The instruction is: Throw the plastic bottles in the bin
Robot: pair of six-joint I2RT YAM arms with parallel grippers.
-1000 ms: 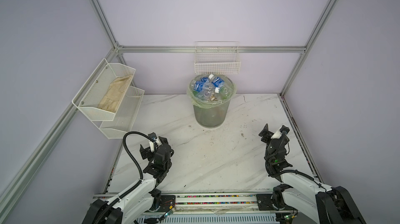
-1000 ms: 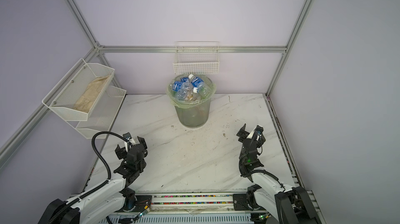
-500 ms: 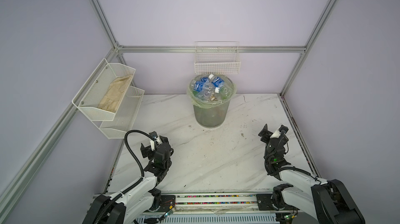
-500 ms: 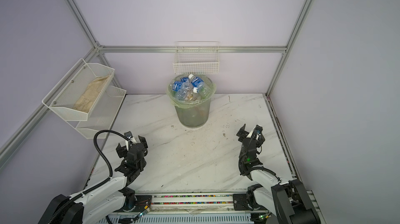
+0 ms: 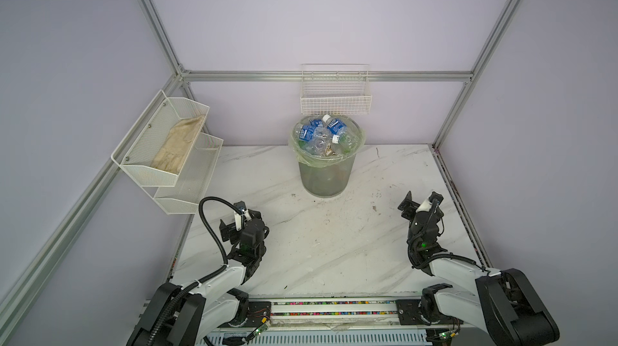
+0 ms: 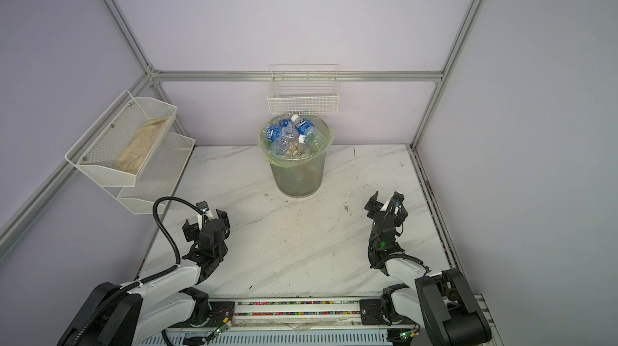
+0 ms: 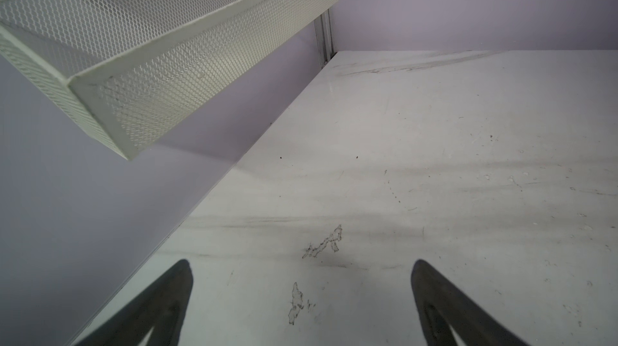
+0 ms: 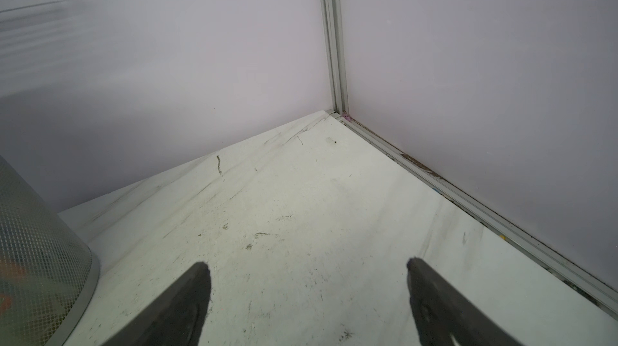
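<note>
The bin (image 5: 326, 177) (image 6: 297, 177), a grey translucent wastebasket with a pale green liner, stands at the back middle of the marble table in both top views. Several plastic bottles (image 5: 322, 135) (image 6: 291, 133), mostly clear with blue labels, fill it to the rim. Its mesh wall (image 8: 36, 260) shows in the right wrist view. My left gripper (image 5: 241, 219) (image 6: 205, 219) (image 7: 301, 264) is at the front left, open and empty. At the front right my right gripper (image 5: 420, 202) (image 6: 386, 201) (image 8: 306, 265) is open too, with bare table between its fingers.
A white mesh two-tier shelf (image 5: 167, 153) (image 6: 127, 150) (image 7: 160, 60) hangs on the left wall above the left arm, a tan cloth (image 5: 177, 148) in its upper tier. A white wire basket (image 5: 335, 98) (image 6: 302, 93) hangs on the back wall over the bin.
Both arms have lowered their grippers a little. Both grippers stay open and empty; the bin and bottles have not moved.
</note>
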